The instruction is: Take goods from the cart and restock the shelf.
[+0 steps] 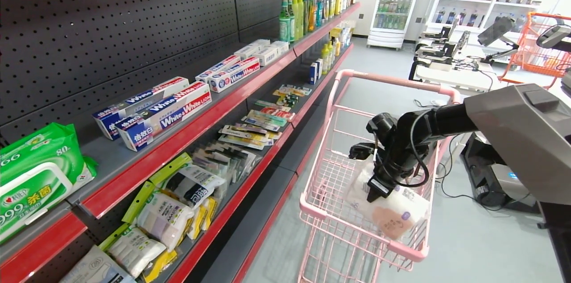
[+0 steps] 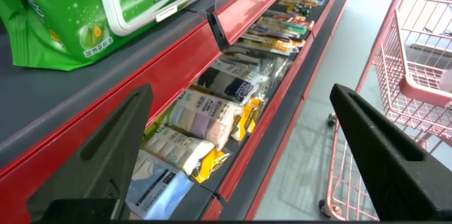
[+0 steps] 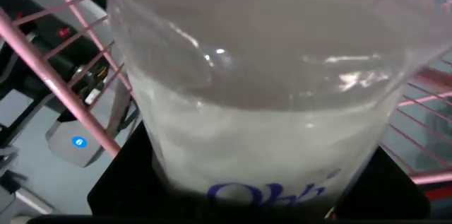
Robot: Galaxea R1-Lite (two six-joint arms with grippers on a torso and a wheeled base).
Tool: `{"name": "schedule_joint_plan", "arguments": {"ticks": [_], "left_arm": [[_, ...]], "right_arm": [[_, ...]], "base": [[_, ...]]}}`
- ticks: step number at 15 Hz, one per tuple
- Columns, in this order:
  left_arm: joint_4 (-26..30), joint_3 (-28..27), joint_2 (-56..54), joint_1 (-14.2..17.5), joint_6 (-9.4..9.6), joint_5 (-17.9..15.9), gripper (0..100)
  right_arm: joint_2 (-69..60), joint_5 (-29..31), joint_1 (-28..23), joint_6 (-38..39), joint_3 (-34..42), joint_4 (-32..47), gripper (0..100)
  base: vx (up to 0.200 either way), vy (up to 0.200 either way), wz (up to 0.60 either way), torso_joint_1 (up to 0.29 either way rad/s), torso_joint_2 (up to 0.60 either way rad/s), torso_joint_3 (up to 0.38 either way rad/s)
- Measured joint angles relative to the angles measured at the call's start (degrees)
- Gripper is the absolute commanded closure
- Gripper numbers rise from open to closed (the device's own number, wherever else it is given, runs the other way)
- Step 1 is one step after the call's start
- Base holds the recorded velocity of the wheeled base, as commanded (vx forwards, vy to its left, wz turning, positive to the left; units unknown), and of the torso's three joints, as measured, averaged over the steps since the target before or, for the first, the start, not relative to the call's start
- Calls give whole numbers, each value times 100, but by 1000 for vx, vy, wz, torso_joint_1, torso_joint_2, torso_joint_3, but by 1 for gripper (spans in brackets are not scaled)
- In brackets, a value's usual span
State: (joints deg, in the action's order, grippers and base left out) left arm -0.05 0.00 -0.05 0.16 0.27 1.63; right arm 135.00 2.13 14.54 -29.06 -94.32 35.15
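shelving (image 1: 178, 140) runs along my left, part stocked. pink cart (image 1: 392, 82) stands just beside it, with a soft clear bag (image 1: 397, 216) of white goods inside, toward its near end. my right gripper (image 1: 377, 191) is down in the cart, fingers closed on the bag's upper part. my left gripper (image 2: 241, 93) hangs wide open by the shelf, holding nothing. i judge the bag light, squashy and slick, so it is best pinched at its bunched top.

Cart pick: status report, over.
Left gripper open, empty, beside the shelf. Right gripper down in the cart on white package; grip unconfirmed. Cart walls close around it.
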Motion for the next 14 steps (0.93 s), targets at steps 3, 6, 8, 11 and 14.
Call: {"name": "schedule_joint_plan", "arguments": {"ticks": [3,6,8,11,14], "left_arm": [[0,0,0,0,0,0,0],[5,0,0,-2,0,0,0],[5,0,0,0,-2,0,0],[0,0,0,-2,-2,0,0],[0,0,0,0,-2,2,0]], "right_arm": [[-484,222,-223,71,143,-91,100],[-1248,407,-325,145,672,-683,100],[-1854,574,-368,165,1058,-1125,100],[-2872,711,-369,274,1420,-1334,100],[-4134,889,-366,413,1913,-1385,100]], "base": [[0,0,0,0,0,0],[0,0,0,0,0,0],[0,0,0,0,0,0],[0,0,0,0,0,0],[0,0,0,0,0,0]]}}
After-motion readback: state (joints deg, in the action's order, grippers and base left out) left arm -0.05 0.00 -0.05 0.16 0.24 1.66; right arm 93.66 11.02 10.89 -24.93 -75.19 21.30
